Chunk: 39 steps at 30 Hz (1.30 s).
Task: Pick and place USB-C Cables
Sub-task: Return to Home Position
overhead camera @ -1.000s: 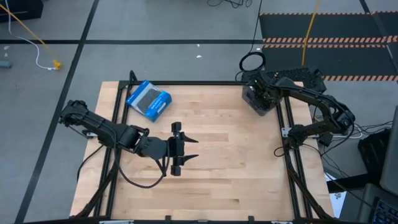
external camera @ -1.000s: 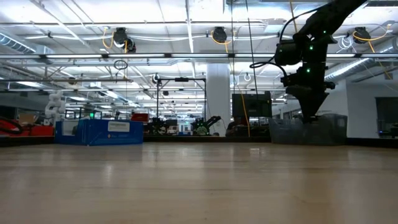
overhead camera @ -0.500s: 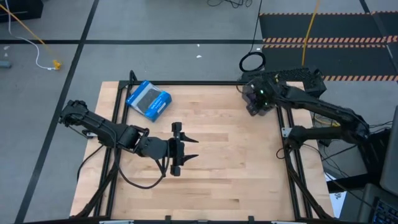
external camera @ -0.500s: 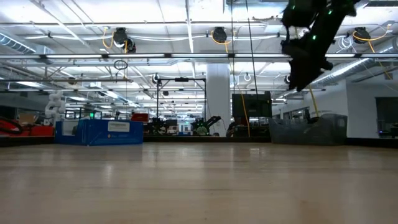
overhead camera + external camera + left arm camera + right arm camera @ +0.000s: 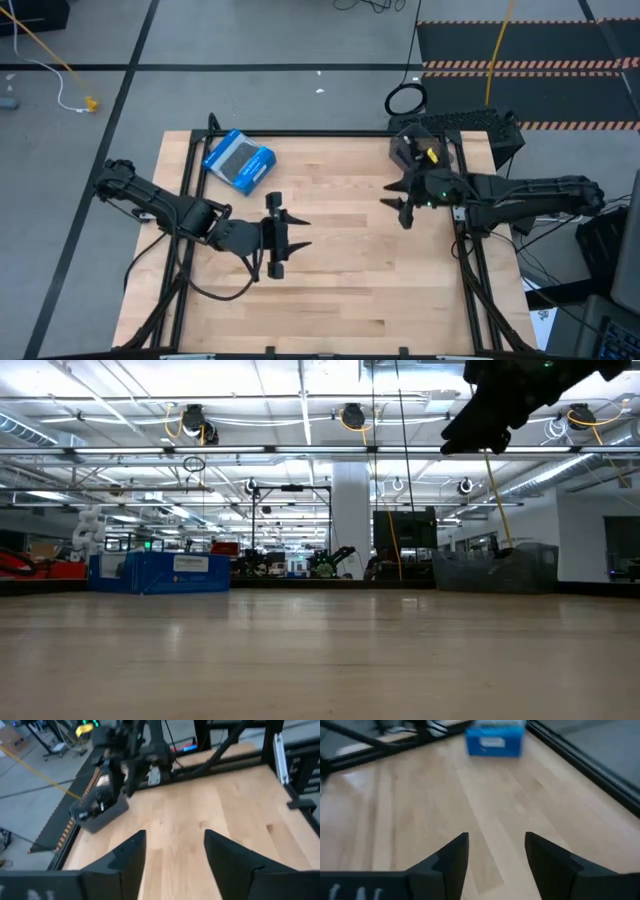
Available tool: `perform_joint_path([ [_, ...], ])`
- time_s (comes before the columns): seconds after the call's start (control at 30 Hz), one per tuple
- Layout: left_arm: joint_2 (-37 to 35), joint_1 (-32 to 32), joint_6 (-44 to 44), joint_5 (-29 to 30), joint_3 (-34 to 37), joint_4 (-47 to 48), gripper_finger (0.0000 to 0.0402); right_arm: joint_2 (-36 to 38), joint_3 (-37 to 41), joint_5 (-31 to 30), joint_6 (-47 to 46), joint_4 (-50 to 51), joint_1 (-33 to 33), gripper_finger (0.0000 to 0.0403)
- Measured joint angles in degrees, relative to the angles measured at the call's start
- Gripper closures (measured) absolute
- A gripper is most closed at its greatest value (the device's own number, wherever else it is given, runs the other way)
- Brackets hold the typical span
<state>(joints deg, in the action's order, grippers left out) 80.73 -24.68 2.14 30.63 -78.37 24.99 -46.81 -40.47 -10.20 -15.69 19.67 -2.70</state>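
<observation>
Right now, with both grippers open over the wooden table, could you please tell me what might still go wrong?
The open right gripper hangs close to the small dark grey bin, which holds the dark USB-C cables. A sideways swing could knock the bin, which sits near the corner of the light wooden table. The open left gripper faces the right one across the table, so reaching out with either arm could make them clash.
</observation>
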Motion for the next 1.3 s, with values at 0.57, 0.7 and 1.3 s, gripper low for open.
perform_joint_path([
  [0.57, -5.01, 5.72, 3.42, 0.25, 9.66, -5.01, 0.0350, 0.79, 12.09, 10.77, 23.54, -20.23, 6.26, 0.0395],
  [0.7, -10.37, 9.12, 5.21, -3.18, 17.40, -13.39, 0.0352, 0.80, 13.28, 12.51, 25.13, -21.39, 6.21, 0.0396],
  [1.3, -23.49, 16.21, 8.84, -10.54, 38.85, -24.12, 0.0353, 1.07, 33.67, 13.33, 38.47, -53.55, 6.19, 0.0402],
])
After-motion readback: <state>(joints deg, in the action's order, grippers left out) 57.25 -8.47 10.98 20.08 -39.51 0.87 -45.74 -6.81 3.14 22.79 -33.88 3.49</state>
